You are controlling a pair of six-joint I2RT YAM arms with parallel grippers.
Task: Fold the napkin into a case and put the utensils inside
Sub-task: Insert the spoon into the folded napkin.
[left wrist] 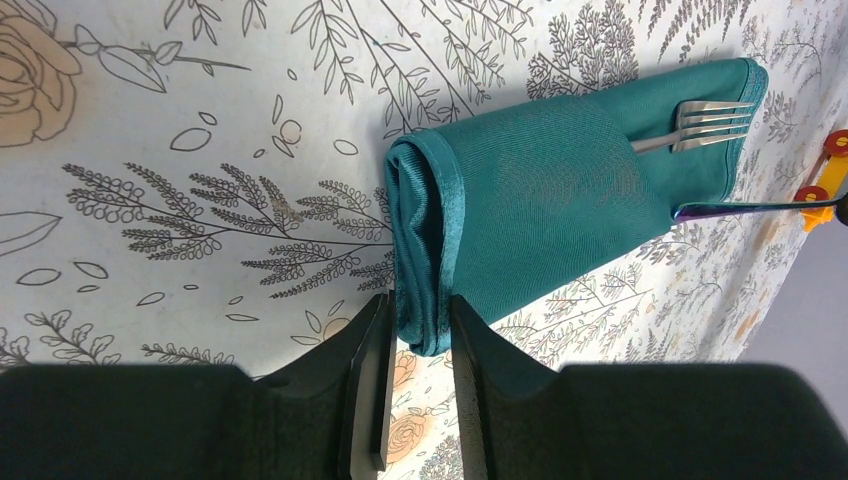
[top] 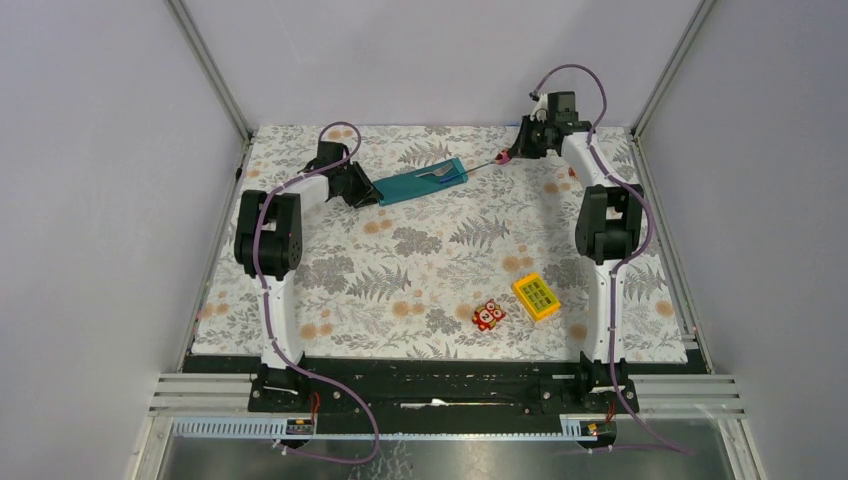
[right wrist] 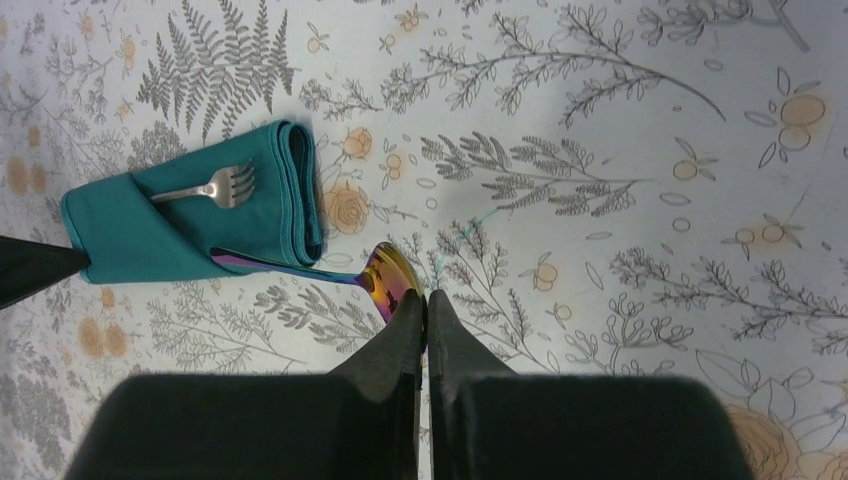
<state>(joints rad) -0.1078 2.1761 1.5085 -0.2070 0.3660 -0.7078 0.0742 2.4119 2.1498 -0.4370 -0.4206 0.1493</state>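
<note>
The teal napkin is folded into a long case (top: 420, 182) at the back of the table. A silver fork (top: 440, 173) sticks out of its pocket, tines showing (left wrist: 712, 122) (right wrist: 215, 186). My left gripper (left wrist: 418, 312) is shut on the case's folded left end (left wrist: 430, 250). My right gripper (right wrist: 425, 297) is shut on the bowl of the iridescent pink spoon (right wrist: 392, 280). The spoon's thin bluish handle (right wrist: 270, 264) reaches into the case's lower edge (right wrist: 180, 240). In the top view the spoon (top: 503, 157) lies between the case and my right gripper (top: 520, 148).
A small red owl toy (top: 488, 315) and a yellow gridded block (top: 536, 296) lie at the near right of the floral tablecloth (top: 430, 260). Metal frame posts stand at the table's back corners.
</note>
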